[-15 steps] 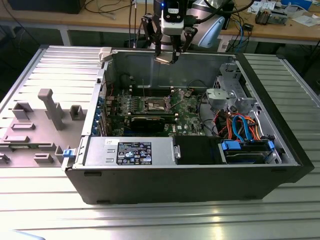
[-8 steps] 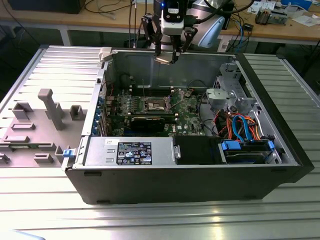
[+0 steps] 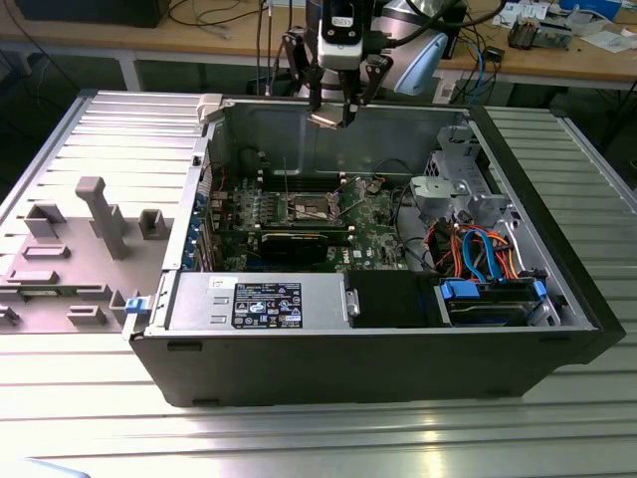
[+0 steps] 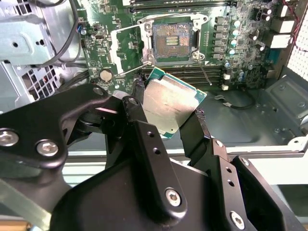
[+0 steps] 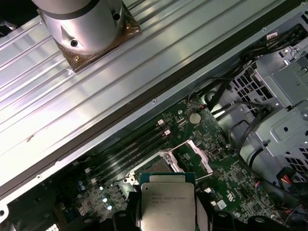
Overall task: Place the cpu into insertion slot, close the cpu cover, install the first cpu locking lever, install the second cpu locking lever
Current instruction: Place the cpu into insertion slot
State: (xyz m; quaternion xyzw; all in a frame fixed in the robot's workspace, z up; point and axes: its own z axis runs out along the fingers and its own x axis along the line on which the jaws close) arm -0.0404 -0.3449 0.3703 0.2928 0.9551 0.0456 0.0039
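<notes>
My gripper (image 3: 333, 112) hangs above the rear wall of the open computer case, shut on the cpu (image 3: 329, 119). In both wrist views the cpu (image 4: 171, 103) (image 5: 167, 204) is a flat silver-grey square with green edges, pinched at two opposite sides by the black fingers (image 4: 138, 108). Well below it on the green motherboard lies the insertion slot (image 4: 173, 41) (image 5: 156, 168) (image 3: 314, 207), dark-centred and uncovered. The cpu cover (image 4: 124, 48) (image 5: 196, 156) stands swung open beside the slot. Thin wire levers (image 4: 207, 77) stick out near the socket.
Long black memory slots (image 4: 192, 72) run next to the socket. A power supply (image 3: 269, 299) and a blue drive caddy (image 3: 493, 299) fill the case's front, a metal drive cage (image 3: 453, 189) and cables its right. A grey fixture (image 3: 100, 219) sits on the ribbed table at left.
</notes>
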